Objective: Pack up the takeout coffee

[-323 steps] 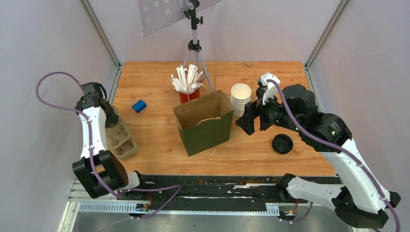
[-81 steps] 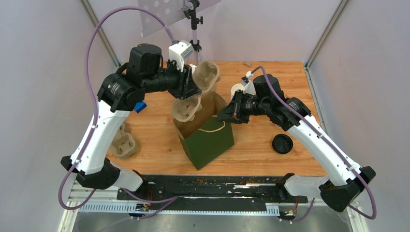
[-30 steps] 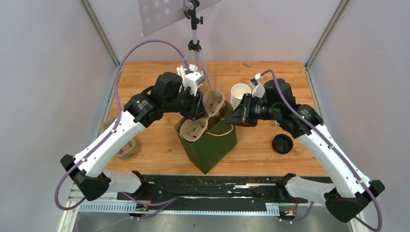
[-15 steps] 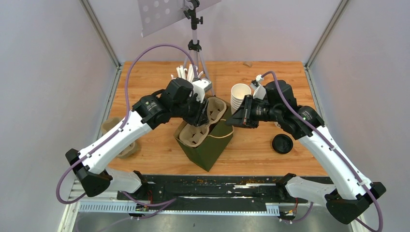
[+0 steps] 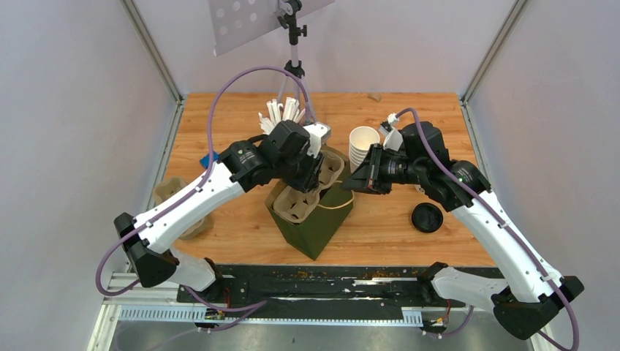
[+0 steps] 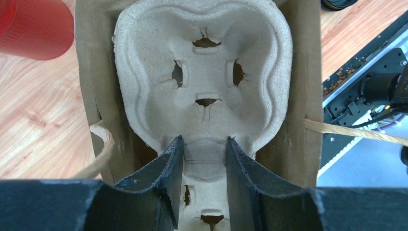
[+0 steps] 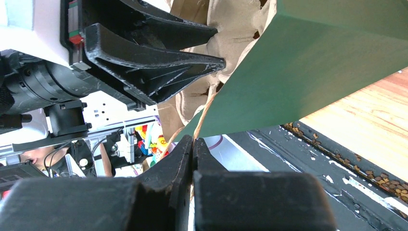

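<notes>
A pulp cup carrier (image 5: pixel 296 205) stands tilted, partly inside the open green paper bag (image 5: pixel 325 228). My left gripper (image 5: pixel 316 179) is shut on the carrier's middle ridge (image 6: pixel 204 154), with the carrier (image 6: pixel 202 72) hanging between the bag's brown inner walls (image 6: pixel 300 96). My right gripper (image 5: pixel 349 184) is shut on the bag's twine handle (image 7: pixel 204 115); its jaws (image 7: pixel 193 139) meet on the cord. A round black lid (image 5: pixel 427 218) lies on the table at right. The takeout coffee as a lidded cup is out of view.
A stack of nested white cups (image 5: pixel 363 146) stands behind my right gripper. A red cup of white straws (image 5: pixel 281 113) and a tripod (image 5: pixel 295 69) are at the back. A second pulp carrier (image 5: pixel 179 208) sits at the left edge, beside a blue block (image 5: pixel 208 159).
My left arm has swung right and down, sinking the carrier deeper into the bag. The right gripper keeps hold of the handle, almost still.
</notes>
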`<act>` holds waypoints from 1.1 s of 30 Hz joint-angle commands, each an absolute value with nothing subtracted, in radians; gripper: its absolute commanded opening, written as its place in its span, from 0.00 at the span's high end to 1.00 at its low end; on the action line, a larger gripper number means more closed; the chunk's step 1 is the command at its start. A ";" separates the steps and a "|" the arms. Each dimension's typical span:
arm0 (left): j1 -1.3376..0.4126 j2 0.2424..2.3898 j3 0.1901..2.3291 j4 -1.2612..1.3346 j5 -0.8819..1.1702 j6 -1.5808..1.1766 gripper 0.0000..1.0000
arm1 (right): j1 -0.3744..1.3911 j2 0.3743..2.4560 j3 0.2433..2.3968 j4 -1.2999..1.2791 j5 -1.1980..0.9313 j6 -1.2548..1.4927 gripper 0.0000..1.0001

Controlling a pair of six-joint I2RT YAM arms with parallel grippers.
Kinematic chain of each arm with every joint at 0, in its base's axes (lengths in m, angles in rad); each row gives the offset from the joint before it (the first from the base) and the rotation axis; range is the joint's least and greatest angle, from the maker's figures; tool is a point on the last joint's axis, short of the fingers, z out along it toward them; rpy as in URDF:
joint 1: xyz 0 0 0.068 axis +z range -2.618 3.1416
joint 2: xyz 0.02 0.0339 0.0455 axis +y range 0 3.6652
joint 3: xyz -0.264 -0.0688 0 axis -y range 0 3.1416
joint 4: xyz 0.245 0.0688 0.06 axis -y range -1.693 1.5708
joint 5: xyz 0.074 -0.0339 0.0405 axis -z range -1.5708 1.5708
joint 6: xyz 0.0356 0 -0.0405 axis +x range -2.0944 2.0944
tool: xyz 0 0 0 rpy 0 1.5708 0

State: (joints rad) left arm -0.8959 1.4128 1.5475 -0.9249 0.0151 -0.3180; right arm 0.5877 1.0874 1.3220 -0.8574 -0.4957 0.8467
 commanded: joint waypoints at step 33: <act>-0.951 1.488 1.528 -0.954 -0.063 -0.395 0.55 | 0.585 1.067 1.266 -0.810 -0.472 0.848 0.99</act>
